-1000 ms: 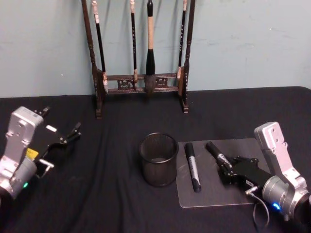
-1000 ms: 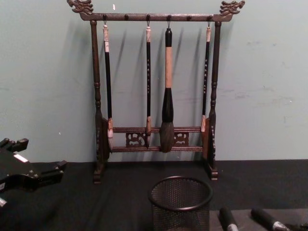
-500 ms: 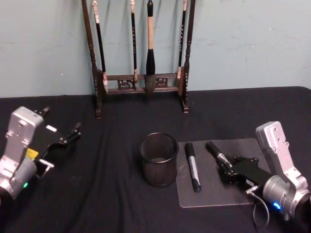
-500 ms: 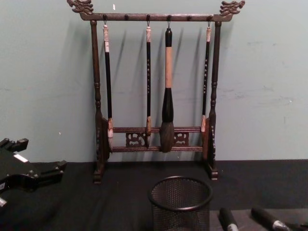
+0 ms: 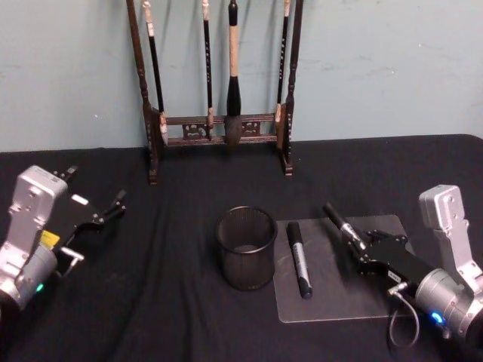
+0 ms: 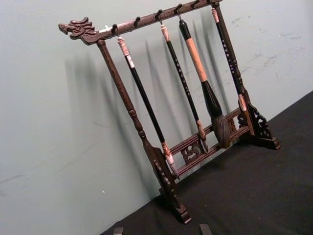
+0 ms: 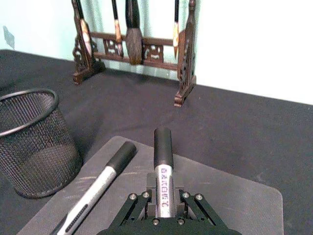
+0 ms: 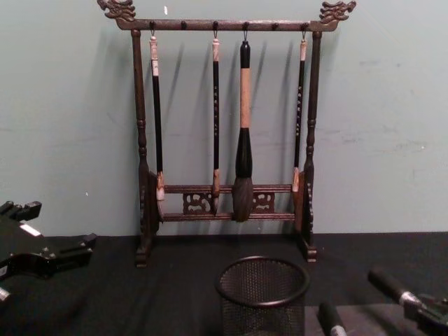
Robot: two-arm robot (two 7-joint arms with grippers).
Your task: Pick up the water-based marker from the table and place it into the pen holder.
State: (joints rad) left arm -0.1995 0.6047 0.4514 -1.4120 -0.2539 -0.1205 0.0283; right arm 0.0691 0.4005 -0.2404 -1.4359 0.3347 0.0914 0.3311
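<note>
Waiting at the left edge of the desk (image 5: 151,302), the left pincer (image 5: 95,188) hangs idle with its fingers spread wide, holding nothing. Behind it, the brush rack (image 5: 215,120) stands against the wall. In the middle sits the pen holder (image 5: 243,265), upright and empty as far as its mesh shows. Just to its right lies a clear mat (image 5: 332,294) with a second marker (image 5: 299,260) flat on it, untouched.

Farther right comes the change. Half a second ago the water-based marker (image 5: 341,225) lay low on the mat; now the right pincer (image 5: 360,251), clamped on its barrel, has raised it. The capped end tilts up toward the rack, and in the chest view it stands clear of the mat. The arm has also turned a little.

The pick looks done. What remains, as I judge it, is to carry the marker leftward over the second marker, tip it upright above the holder's rim, and let go.
</note>
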